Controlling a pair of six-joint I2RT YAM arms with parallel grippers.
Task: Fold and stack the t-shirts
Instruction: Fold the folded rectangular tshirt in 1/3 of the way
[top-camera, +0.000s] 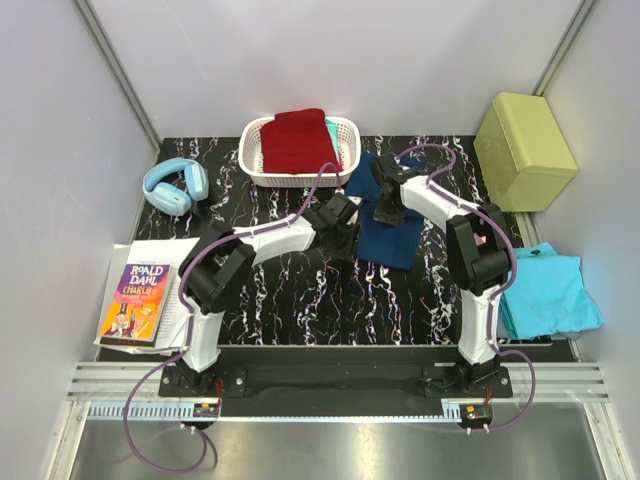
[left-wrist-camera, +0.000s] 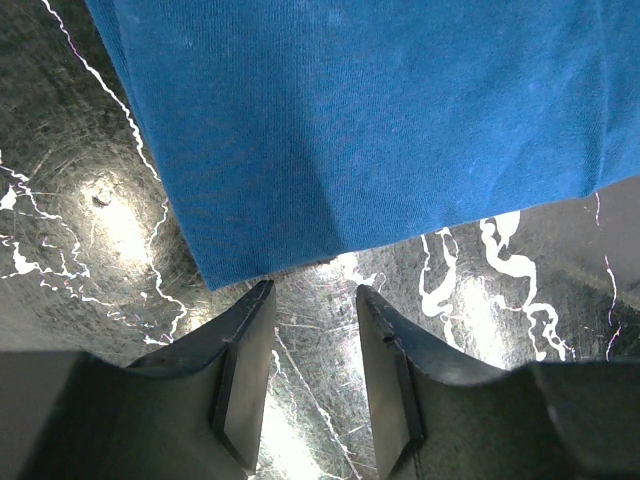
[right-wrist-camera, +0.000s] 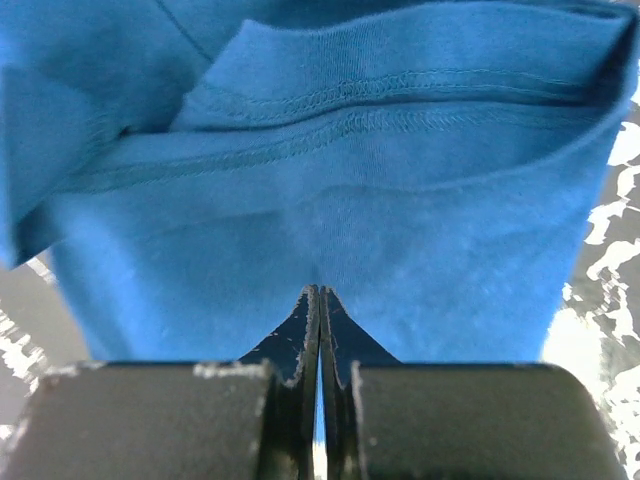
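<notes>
The navy t-shirt (top-camera: 400, 240) lies on the dark marbled table (top-camera: 300, 290), a little right of the middle and just in front of the white basket (top-camera: 250, 150). It looks partly folded into a long strip running from the basket towards the arms. The right gripper (top-camera: 385, 212) is down on the far part of it. In its own wrist view its fingers (right-wrist-camera: 300, 330) are pressed together with nothing between the tips, and a stitched hem folds over just beyond them.

The left gripper (top-camera: 345, 222) sits at the left edge of the same shirt. Its fingers (left-wrist-camera: 250, 340) stand apart with nothing between them, low over bare table, and a corner of the cloth lies just ahead of the tips without touching them.

A dark red t-shirt (top-camera: 297, 140) rests folded in the basket. A turquoise t-shirt (top-camera: 548, 290) lies folded at the right edge of the table, well apart from both grippers.

Blue headphones (top-camera: 175, 186) lie at the far left, a book (top-camera: 135, 300) sits on some papers at the near left, and a yellow-green box (top-camera: 525, 150) stands at the far right
</notes>
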